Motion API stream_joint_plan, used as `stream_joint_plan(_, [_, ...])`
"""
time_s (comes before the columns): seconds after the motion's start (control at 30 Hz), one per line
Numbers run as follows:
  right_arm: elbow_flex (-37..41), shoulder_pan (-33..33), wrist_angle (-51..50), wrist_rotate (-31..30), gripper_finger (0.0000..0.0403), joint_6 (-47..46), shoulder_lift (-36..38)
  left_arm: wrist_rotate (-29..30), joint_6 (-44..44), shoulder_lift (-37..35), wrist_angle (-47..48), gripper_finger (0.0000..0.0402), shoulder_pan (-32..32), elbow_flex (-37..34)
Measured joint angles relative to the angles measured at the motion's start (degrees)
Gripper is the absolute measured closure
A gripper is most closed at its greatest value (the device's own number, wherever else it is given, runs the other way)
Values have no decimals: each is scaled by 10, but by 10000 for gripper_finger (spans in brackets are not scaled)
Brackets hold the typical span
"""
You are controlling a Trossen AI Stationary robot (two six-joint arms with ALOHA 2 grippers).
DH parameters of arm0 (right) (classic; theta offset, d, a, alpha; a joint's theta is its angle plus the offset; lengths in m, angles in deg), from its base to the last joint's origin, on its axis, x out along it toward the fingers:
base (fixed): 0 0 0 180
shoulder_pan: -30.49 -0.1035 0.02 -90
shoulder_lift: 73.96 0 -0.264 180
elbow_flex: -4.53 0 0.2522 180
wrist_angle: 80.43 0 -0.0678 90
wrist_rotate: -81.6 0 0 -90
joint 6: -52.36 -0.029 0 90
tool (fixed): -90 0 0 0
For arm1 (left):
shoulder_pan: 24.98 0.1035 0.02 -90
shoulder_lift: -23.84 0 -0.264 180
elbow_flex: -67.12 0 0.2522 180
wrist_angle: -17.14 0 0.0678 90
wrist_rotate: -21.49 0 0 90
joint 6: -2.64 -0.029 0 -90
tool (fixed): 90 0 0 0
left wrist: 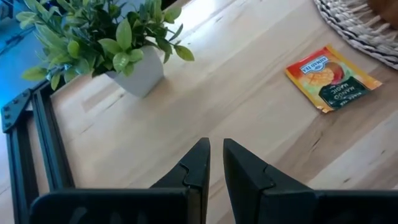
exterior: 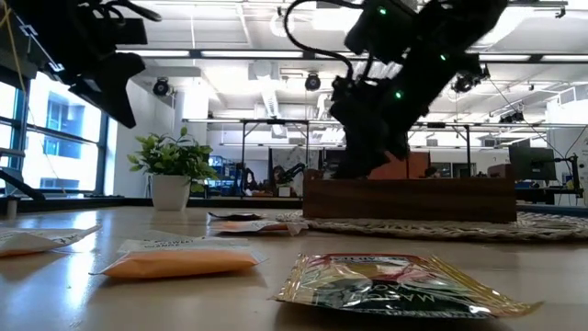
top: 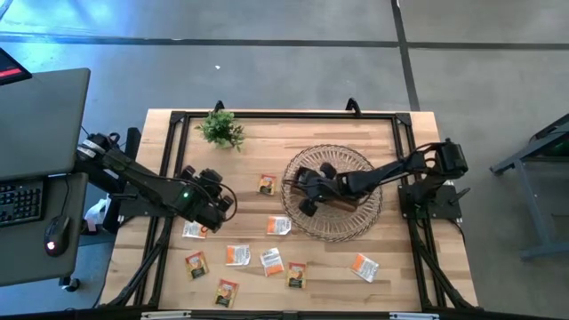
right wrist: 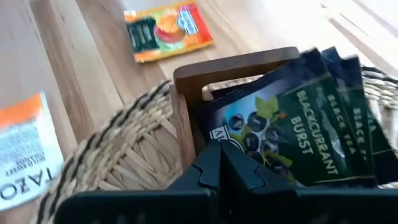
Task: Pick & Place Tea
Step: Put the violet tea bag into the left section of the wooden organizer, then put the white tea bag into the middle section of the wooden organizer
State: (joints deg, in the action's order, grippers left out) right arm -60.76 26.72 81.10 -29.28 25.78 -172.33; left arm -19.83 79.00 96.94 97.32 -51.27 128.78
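While the right gripper (right wrist: 219, 163) sits with fingers pressed together and nothing between them, low over the wooden tray (right wrist: 186, 112) inside the wicker basket (top: 307, 218) toward the table's right side, its tips are just at the front edge of the black Blackcurrant Burst tea packets (right wrist: 292, 134) standing in the tray's end compartment; whether the tips touch the nearest packet can't be told. Left gripper (left wrist: 216, 163) hangs above the table (top: 258, 147) near the left edge, fingers narrow with a thin gap, holding nothing, pointed toward the small potted plant (left wrist: 102, 40) at the far-left corner. One orange mango tea packet (left wrist: 333, 78) lies flat just beside the basket's left rim. Rest of the loose tea is on bare wood along the near half: white-and-orange packet (top: 278, 226) just left of the basket, another white one (top: 194, 230) under the left arm, then a scatter toward the near edge — orange packets (top: 196, 264), (top: 227, 292), (top: 296, 274), white-orange ones (top: 236, 256), (top: 271, 260), and one (top: 364, 267) toward the near-right, below the basket. In the low view an orange packet (exterior: 179, 264) and a foil mango packet (exterior: 400, 285) lie closest to the near edge, flat.
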Motion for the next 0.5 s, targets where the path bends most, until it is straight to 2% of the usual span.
stream_joint_plan(0.17, [-85, -4, -128, -33, 403, 19, 0, -6, -11, 0, -7, 358, 0, 0])
stream_joint_plan(0.3, [-138, -20, -151, -49, 403, 66, 1, -8, -12, 0, -7, 358, 0, 0])
stream_joint_plan(0.5, [-181, -56, -132, 37, 402, 127, 2, -8, -23, 0, -7, 358, 0, 0])
